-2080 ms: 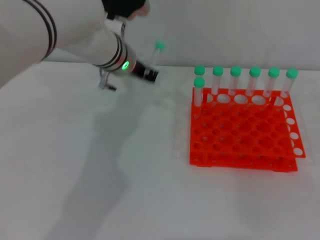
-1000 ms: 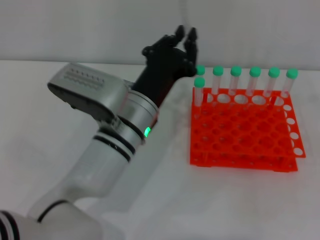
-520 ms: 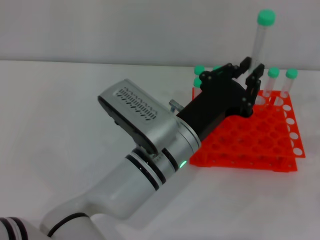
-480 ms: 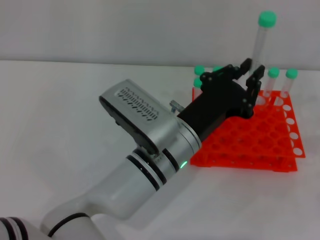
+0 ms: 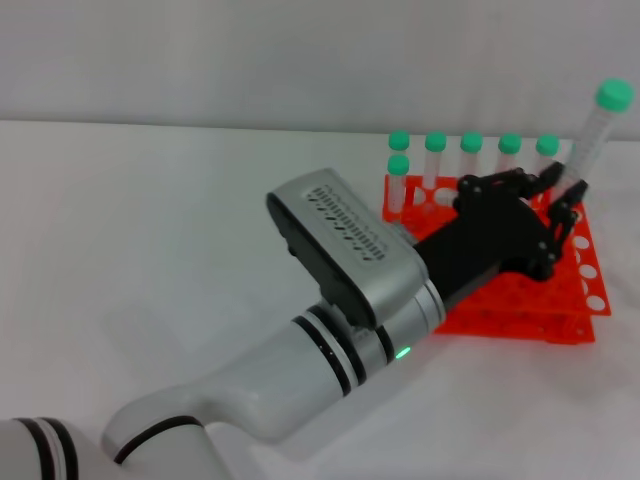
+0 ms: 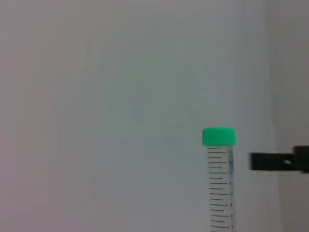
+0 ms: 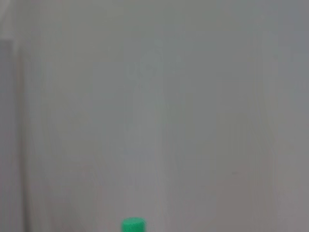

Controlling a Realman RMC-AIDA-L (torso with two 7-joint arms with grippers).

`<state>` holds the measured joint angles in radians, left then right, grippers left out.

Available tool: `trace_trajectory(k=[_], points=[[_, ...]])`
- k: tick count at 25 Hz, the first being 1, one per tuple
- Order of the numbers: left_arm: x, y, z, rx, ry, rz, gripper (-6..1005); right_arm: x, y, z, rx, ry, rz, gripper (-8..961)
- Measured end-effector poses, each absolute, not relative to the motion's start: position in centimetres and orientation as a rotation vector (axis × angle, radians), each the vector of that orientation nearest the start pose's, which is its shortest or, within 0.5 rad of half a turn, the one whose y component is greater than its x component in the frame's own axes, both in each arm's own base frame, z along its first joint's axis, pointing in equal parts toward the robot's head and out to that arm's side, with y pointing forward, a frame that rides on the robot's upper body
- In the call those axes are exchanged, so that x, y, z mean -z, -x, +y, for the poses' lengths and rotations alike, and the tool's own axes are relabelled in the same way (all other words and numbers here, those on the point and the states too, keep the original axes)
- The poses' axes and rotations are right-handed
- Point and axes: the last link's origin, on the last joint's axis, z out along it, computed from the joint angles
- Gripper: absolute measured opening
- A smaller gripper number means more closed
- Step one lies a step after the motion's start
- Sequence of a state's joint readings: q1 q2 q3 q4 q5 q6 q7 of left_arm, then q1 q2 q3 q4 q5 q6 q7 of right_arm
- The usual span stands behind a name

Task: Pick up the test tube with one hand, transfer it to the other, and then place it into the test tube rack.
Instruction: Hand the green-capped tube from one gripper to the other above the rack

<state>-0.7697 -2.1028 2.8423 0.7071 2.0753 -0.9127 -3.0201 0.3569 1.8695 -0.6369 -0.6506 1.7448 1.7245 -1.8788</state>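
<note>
My left gripper [image 5: 560, 196] is shut on the test tube [image 5: 592, 135], a slim clear tube with a green cap. It holds the tube by its lower part, above the right rear of the orange-red test tube rack [image 5: 560, 322]. The tube leans to the right, cap up. In the left wrist view the tube [image 6: 219, 183] stands upright against a plain wall. A green cap [image 7: 133, 225] shows at the edge of the right wrist view. My right gripper does not show in the head view.
Several green-capped tubes [image 5: 471, 143] stand along the rack's back row, and one more [image 5: 398, 166] stands at its left rear corner. My left arm [image 5: 345, 330] lies across the table and hides the rack's left front. A black part [image 6: 277, 161] shows beside the tube.
My left arm has swung right with the tube, from left of the rack to over the rack's right rear. The tube now leans to the right.
</note>
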Motion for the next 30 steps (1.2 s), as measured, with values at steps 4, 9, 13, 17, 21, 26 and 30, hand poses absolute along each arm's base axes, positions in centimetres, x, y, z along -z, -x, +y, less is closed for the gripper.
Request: trace_trajectory(k=[4,9,13,17,21,26,30], points=[[15.8,8.8,31.3,1.033,2.309,-0.169,214,-14.1,-28.2,31.5,-1.11,2.288,0.302,761],[16.2,8.8,31.1,1.013,2.335,-0.166,216,-13.5,-27.3,31.9,-1.123,2.335,0.277,758],[16.4,8.6,30.8,1.012,2.35,-0.146,218,-12.4,-26.3,32.3,-1.134,2.39,0.261,756],[16.4,8.6,30.8,1.01,2.353,-0.148,219,-11.3,-25.5,32.6,-1.149,2.431,0.255,754],[16.4,8.6,30.8,1.009,2.354,-0.149,221,-10.4,-24.7,32.9,-1.168,2.456,0.258,752],[16.4,8.6,30.7,1.009,2.354,-0.151,222,-10.4,-24.7,33.0,-1.17,2.455,0.26,749],[16.4,8.7,30.7,1.009,2.353,-0.153,224,-10.3,-24.8,32.9,-1.178,2.442,0.266,726]])
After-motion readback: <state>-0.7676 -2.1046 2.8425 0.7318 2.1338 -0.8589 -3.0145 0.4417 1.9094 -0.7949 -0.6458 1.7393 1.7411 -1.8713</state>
